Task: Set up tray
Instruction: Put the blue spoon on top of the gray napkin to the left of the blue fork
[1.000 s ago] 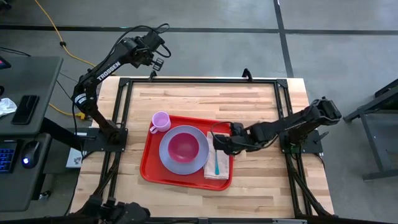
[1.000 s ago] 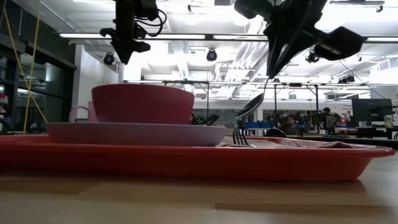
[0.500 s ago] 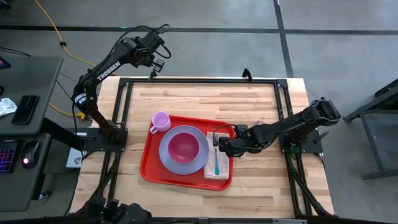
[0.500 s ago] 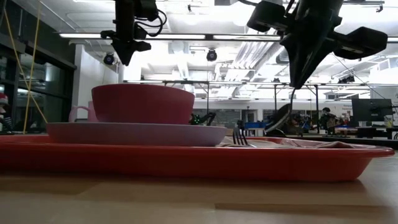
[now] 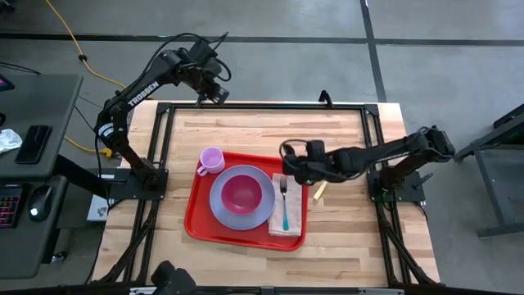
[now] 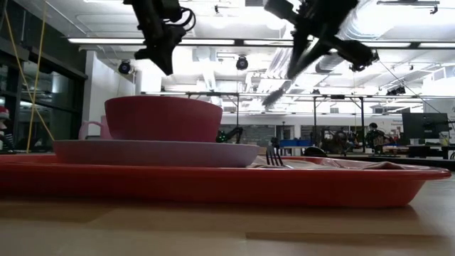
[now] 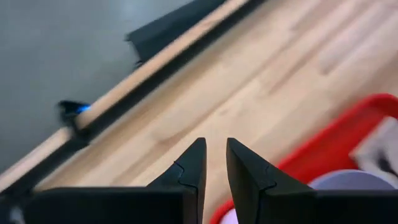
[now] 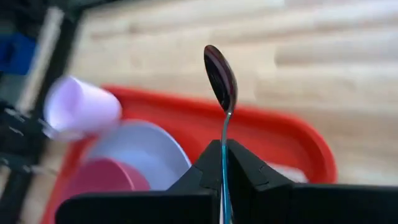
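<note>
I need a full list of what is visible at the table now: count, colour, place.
tray: one, red, middle of wooden table
plate: one, lavender, on tray
bowl: one, dark pink, on plate
cup: one, lavender, tray corner beside plate
napkin: one, beige, tray's right side
fork: one, teal handle, on napkin
spoon: one, dark, above tray
small item: one, yellowish, beside tray
left end effector: one, black, open, empty, at table edge
right end effector: one, black, shut on spoon
</note>
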